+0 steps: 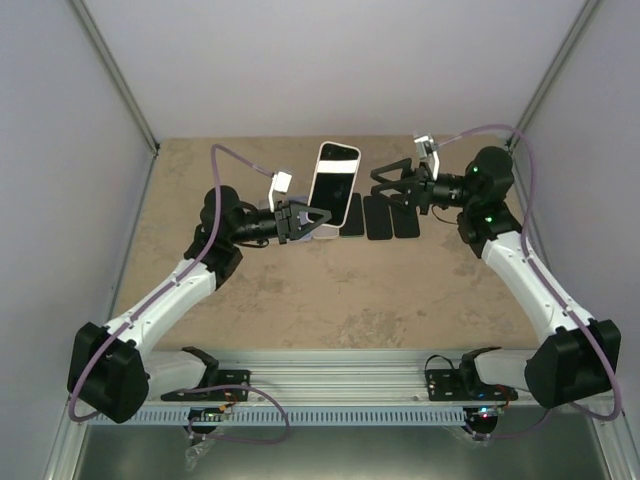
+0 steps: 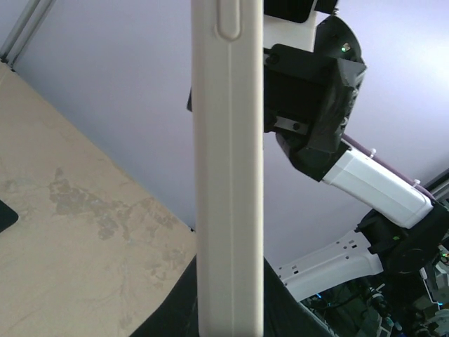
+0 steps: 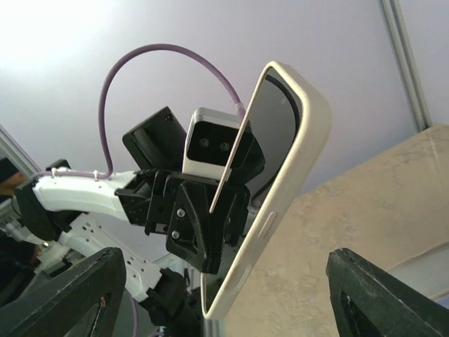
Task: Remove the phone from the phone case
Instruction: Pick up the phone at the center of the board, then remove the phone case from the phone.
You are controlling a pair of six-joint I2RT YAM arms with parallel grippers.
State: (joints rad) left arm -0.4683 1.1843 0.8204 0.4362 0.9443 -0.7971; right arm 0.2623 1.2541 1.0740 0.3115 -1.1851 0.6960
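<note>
Soft, even light overall; right wrist view glares white upper left

in the left wrist view the phone case (image 2: 228, 175) ran off the top and bottom edges, hiding how it was gripped. from above, the left gripper (image 1: 310, 222) covered its lower end. the right gripper (image 1: 385, 185) overlapped two of three dark flat things (image 1: 378, 216), too small to identify. its fingers (image 3: 77, 295) were cropped in its wrist view.

The beige mottled table (image 1: 400, 290) carries three dark flat slabs (image 1: 378, 217) — side by side (edges close) — toward its back.
</note>
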